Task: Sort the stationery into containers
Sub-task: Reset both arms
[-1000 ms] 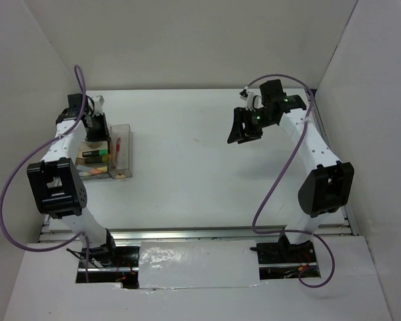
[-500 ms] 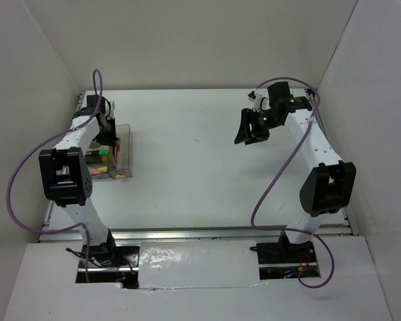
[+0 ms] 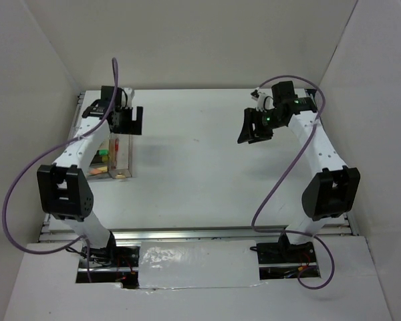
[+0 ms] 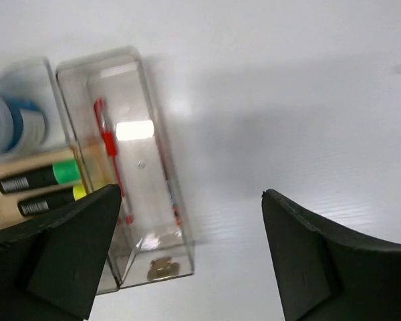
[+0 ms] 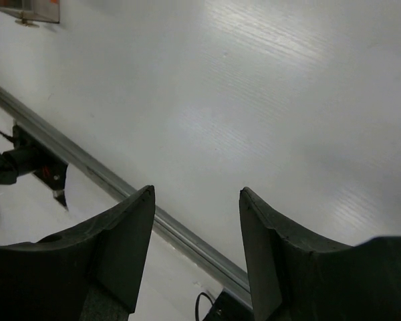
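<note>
My left gripper [image 3: 127, 121] hangs above the far end of the clear plastic box [image 3: 121, 155] on the left side of the white table [image 3: 200, 174]. Its 2 fingers [image 4: 67, 251] are spread wide with nothing between them. My left wrist camera looks down into that box. A red pen [image 4: 108, 148] lies along its length, and a small brass-coloured piece [image 4: 162, 267], too blurred for me to name, sits at 1 end. A wooden tray [image 4: 87, 175] sits against the box's long side. It holds 2 dark markers side by side, a green-capped highlighter [image 4: 40, 178] and a yellow-capped highlighter [image 4: 50, 200]. Past them, at the picture's edge, is a blue and white round thing [image 4: 10, 124]. It is out of focus, and I cannot tell which compartment it sits in. In the top view the box and tray stand together near the table's left edge, beside my left arm. My right gripper [image 3: 252, 132] is raised over the far right part of the table, well apart from both containers, and its jaws are likewise parted and holding nothing. My right wrist camera shows the white table surface under those fingers and the metal rail [image 5: 120, 190] along the table's near edge. A sliver of the clear box shows in the top left corner.
</note>
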You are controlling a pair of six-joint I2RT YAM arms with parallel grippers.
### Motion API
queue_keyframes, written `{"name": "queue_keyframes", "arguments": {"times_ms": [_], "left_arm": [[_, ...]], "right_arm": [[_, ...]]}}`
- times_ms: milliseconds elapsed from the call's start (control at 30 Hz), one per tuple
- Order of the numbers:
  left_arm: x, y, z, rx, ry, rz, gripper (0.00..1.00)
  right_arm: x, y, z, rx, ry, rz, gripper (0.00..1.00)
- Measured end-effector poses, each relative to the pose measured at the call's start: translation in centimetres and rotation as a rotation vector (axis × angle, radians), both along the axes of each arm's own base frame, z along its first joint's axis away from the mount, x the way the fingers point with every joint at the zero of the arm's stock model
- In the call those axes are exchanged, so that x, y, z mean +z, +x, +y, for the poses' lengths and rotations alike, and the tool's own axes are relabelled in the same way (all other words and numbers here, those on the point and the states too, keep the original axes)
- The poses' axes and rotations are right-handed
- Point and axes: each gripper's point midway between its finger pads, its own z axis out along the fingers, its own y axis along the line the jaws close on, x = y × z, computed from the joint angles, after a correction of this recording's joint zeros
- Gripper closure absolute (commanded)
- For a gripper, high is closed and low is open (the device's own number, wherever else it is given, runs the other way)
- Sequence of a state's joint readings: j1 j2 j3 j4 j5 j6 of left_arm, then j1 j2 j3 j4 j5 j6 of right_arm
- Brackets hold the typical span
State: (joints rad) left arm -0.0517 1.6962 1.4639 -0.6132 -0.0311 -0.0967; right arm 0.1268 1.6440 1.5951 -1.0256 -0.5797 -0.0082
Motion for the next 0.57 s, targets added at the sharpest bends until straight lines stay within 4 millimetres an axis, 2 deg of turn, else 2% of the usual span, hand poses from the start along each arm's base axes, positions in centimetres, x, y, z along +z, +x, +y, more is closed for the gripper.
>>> {"name": "queue_keyframes", "arguments": {"times_ms": [33, 100, 133, 167, 200, 267, 300, 367, 500, 567], "left_arm": [[2.0, 0.2, -1.3, -0.03, 0.0, -0.05, 0.01], [6.2, 0.6, -4.4, -0.105, 0.011, -0.165, 0.01], [8.3, 0.5, -6.4, -0.148, 0.011, -0.223, 0.01], [10.2, 0.1, -8.8, -0.197, 0.007, -0.278, 0.01], [11.7, -0.5, -11.0, -0.243, 0.002, -0.328, 0.01], [13.3, -2.2, -14.9, -0.329, -0.012, -0.387, 0.01], [13.3, -3.1, -16.5, -0.366, -0.018, -0.396, 0.01], [11.9, -4.4, -17.8, -0.406, -0.021, -0.376, 0.01], [5.9, -5.8, -16.1, -0.378, 0.023, -0.247, 0.01], [3.6, -6.4, -15.1, -0.348, 0.044, -0.194, 0.0]], "right_arm": [[0.3, 0.1, -0.5, -0.012, -0.01, -0.014, 0.39], [0.7, 0.4, -2.2, -0.062, -0.04, -0.051, 0.29], [0.9, 0.6, -3.4, -0.096, -0.062, -0.069, 0.28], [1.2, 0.8, -4.7, -0.135, -0.082, -0.09, 0.22], [1.4, 0.9, -6.3, -0.18, -0.101, -0.109, 0.11], [1.6, 1.1, -8.9, -0.259, -0.134, -0.145, 0.0], [1.3, 1.0, -10.3, -0.303, -0.154, -0.159, 0.0], [0.3, -0.2, -12.5, -0.371, -0.198, -0.168, 0.0], [-2.1, -2.9, -15.1, -0.46, -0.279, -0.2, 0.0], [-3.2, -4.6, -15.8, -0.487, -0.304, -0.211, 0.0]]}}
